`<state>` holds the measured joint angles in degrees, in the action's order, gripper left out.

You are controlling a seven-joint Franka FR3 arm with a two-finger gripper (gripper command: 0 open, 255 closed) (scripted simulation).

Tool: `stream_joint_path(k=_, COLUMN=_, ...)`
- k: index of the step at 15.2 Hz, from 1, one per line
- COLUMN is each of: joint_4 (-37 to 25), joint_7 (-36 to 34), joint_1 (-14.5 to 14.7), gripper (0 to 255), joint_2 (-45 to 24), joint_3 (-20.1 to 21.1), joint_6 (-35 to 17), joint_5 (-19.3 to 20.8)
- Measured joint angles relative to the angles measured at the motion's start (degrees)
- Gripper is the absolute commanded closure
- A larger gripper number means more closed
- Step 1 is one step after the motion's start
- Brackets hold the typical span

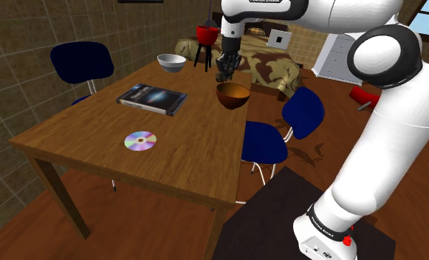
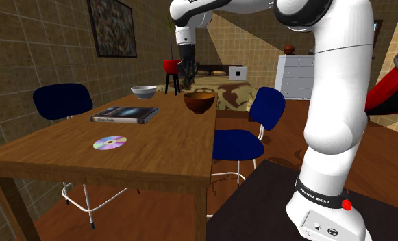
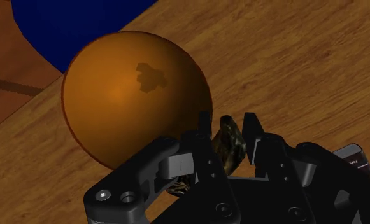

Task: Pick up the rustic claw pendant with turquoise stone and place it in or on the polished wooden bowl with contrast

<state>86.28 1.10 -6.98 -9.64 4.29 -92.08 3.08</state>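
The wooden desk [image 1: 94,133] carries everything in play, and the white arm [image 1: 382,111] reaches from its stand across to the desk's far end. Of the things on the desk, the dark book [image 1: 152,99] lies flat near the middle. Beyond it, near the edge by the blue chairs, the brown wooden bowl [image 1: 233,94] stands upright with nothing lying in it. A pale bowl [image 1: 171,63] sits at the far corner and a shiny disc [image 1: 140,140] nearer the camera, both well apart from the work. The end effector [image 1: 226,72] hangs in the air just above the wooden bowl. In the wrist view its two black fingers are pinching a small mottled brown-and-dark piece, the pendant [image 3: 231,145], between them. The turquoise stone is too small to make out. So the pick-up looks done: the pendant is off the desk and clamped. The carry looks nearly done too, since the bowl's hollow lies just past the fingertips and a dark blotch that reads as the hand's shadow falls inside it. What remains, as I judge it, is to centre the pendant over the hollow if needed, lower a little, spread the fingers so it drops in, and lift clear without nudging the bowl toward the desk edge.
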Motion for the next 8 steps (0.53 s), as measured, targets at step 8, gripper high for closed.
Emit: stream_joint_path(k=8, joint_4=1.2, joint_7=8.4, joint_1=-5.0, gripper=255, joint_2=-0.7, joint_3=-3.5, joint_6=-2.2, joint_5=0.0)
